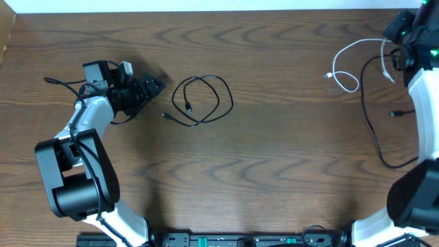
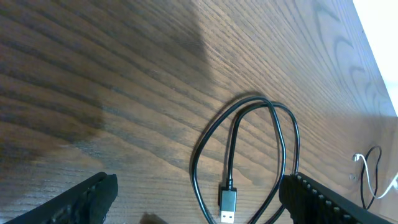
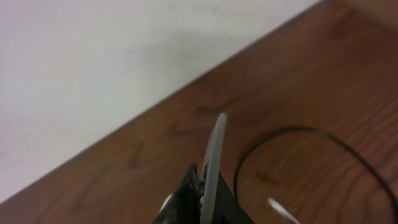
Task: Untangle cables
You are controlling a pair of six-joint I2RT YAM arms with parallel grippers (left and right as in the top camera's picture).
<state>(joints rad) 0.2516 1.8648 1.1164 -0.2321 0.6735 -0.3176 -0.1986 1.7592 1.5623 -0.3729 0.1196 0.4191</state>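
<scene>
Thin black cable (image 2: pixel 228 200) coiled loose at centre-left of brown wood-grain table (image 1: pixel 274 171), left gripper (image 1: pixel 153 86) spread wide just beside it, thinner white cable (image 3: pixel 214 146) far right, pinched in closed right gripper (image 3: pixel 202 186), cables well apart

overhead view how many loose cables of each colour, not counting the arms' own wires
black cable: 2
white cable: 1
total: 3
</scene>
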